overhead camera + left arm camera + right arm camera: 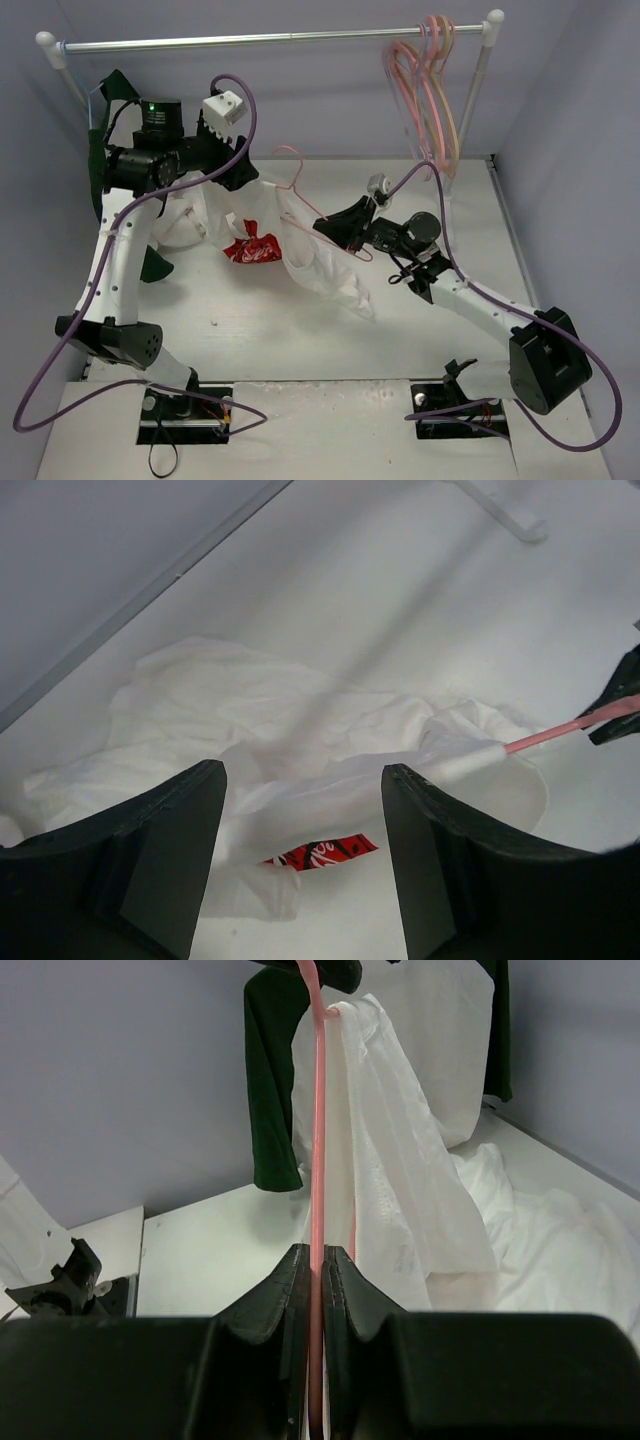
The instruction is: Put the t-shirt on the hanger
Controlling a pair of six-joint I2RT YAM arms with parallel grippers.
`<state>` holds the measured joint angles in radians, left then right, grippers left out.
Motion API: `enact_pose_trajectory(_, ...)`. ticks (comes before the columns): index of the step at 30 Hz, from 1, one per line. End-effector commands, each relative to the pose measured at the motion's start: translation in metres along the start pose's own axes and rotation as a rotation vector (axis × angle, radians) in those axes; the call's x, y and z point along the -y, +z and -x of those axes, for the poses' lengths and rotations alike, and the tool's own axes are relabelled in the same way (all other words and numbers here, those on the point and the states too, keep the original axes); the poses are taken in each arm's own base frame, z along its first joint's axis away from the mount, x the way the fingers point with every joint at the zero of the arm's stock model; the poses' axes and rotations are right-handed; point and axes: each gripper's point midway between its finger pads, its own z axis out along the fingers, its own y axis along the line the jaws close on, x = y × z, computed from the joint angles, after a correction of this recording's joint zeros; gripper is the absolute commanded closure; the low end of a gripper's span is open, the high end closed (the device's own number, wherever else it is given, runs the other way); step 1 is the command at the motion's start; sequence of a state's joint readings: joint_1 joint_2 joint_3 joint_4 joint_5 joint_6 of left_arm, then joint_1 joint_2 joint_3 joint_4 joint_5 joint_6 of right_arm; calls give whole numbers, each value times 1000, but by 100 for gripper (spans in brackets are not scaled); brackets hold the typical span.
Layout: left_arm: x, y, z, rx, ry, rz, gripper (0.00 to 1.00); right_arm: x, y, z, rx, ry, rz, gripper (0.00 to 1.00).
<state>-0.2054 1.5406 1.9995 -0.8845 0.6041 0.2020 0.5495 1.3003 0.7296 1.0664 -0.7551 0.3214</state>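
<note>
Soft matt cloth t-shirt (400, 1160), smooth pink plastic hanger (318, 1110), shiny metal rail (250, 40), matt white table (300, 340).

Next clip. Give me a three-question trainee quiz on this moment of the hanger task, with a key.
1. True or false: the right gripper is shut on the hanger.
2. Where do the spare hangers hang? A: near the right end of the rail. B: near its left end. C: flat on the table.
3. Fill in: the jaws of the left gripper stand ___ over the t-shirt.

Key: 1 true; 2 A; 3 open.
</note>
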Motion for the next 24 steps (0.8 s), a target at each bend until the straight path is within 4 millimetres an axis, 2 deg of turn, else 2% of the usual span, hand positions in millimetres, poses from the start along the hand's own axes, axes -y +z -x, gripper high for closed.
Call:
enact_pose_trajectory(1, 18, -20, 33, 125, 142, -134, 37, -14, 7, 58, 144, -145, 69, 100)
enact_pose_trajectory(3, 28, -20, 29, 128, 138, -212, 37, -9, 5, 60, 145, -149, 57, 100)
enact_pose_trajectory(10, 33, -17, 4, 105, 62, -318, 37, 4, -1, 63, 136, -150, 40, 100)
enact_pose_trajectory(15, 21, -4, -8, 80, 49, -291, 37, 3, 4, 64, 118, -144, 72, 100)
enact_pose_trajectory(19, -1, 2, 5, 104, 80, -185, 37, -1, 7, 61, 100, -130, 103, 100)
enact_pose_trajectory(24, -5, -4, 34, 175, 103, -162, 37, 0, 8, 56, 84, -118, 105, 100)
